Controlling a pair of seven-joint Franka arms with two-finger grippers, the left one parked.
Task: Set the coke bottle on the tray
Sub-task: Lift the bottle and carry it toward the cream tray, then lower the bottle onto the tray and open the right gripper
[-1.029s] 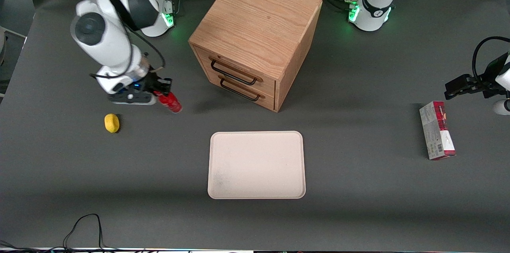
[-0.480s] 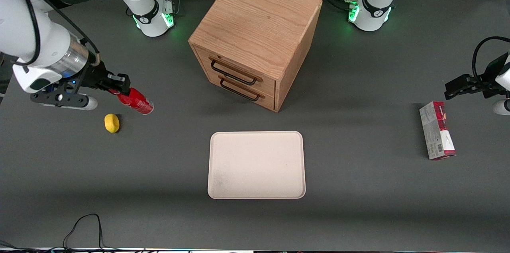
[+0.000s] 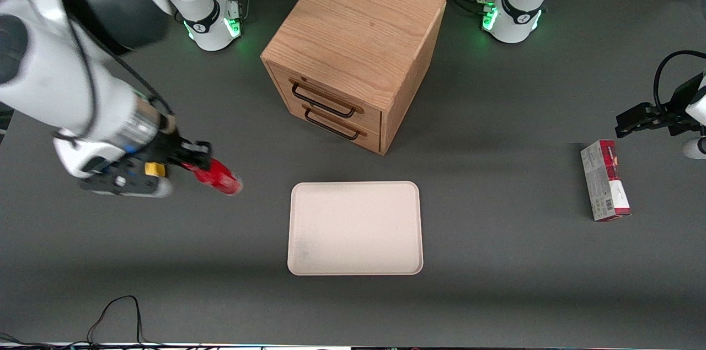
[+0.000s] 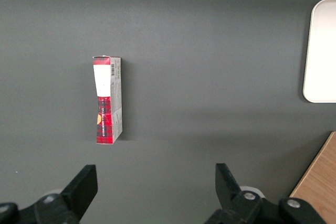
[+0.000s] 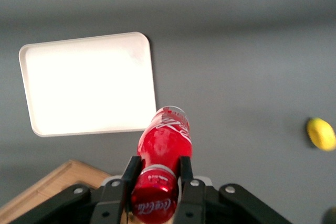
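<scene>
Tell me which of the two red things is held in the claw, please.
The coke bottle: the claw is shut on its neck, above the table beside the tray. The red-and-white carton lies untouched toward the parked arm's end.

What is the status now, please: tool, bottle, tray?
Tool shut on coke bottle, held above the table toward the working arm's end. Tray bare, bottle not over it yet. Nothing between them.

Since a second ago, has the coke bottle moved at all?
Yes. Held in the gripper, the coke bottle swung out toward the working arm's end, and now sits nearer the front camera, close to the tray, not yet over it.
</scene>
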